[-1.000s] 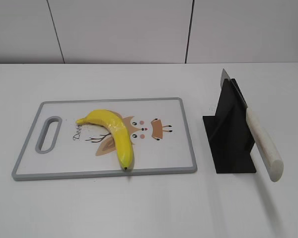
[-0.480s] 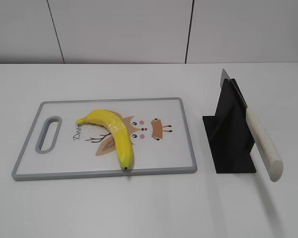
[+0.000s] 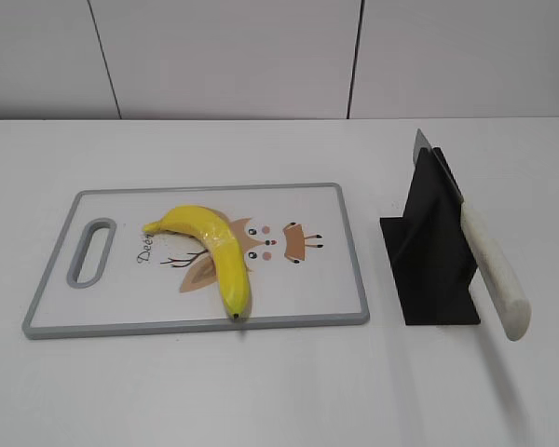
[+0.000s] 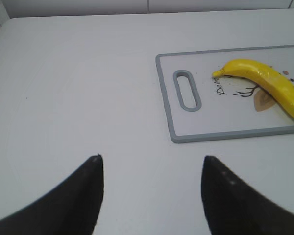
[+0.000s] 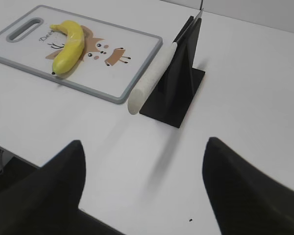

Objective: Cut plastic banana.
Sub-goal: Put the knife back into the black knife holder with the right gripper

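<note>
Nearest the cameras, both tools are seen spread wide and empty: the left tool is held above bare white desk short of the board's handle end, and the right tool is held over the desk on the near side of the knife stand. Neither is touching anything.

Next comes the knife, propped at a slant in a matte black stand, its off-white, smooth, rounded handle projecting down toward the front and its steel blade tip raised at the back. It is judged that the right tool is the nearer one to that handle (the left lies well apart from it, beyond the board).

Farther left, on a white cutting board with a grey rim and a slotted handle, the plastic banana is found. It is glossy, bright yellow and curved, with its stubby stem toward the board's handle slot and its dark tip at the near edge; its long axis is run diagonally across the board, partly over a printed cartoon deer. From the knife the banana lies to the left, across the board's middle, so a cut is judged to call for the knife being lifted out and carried leftward.
</note>
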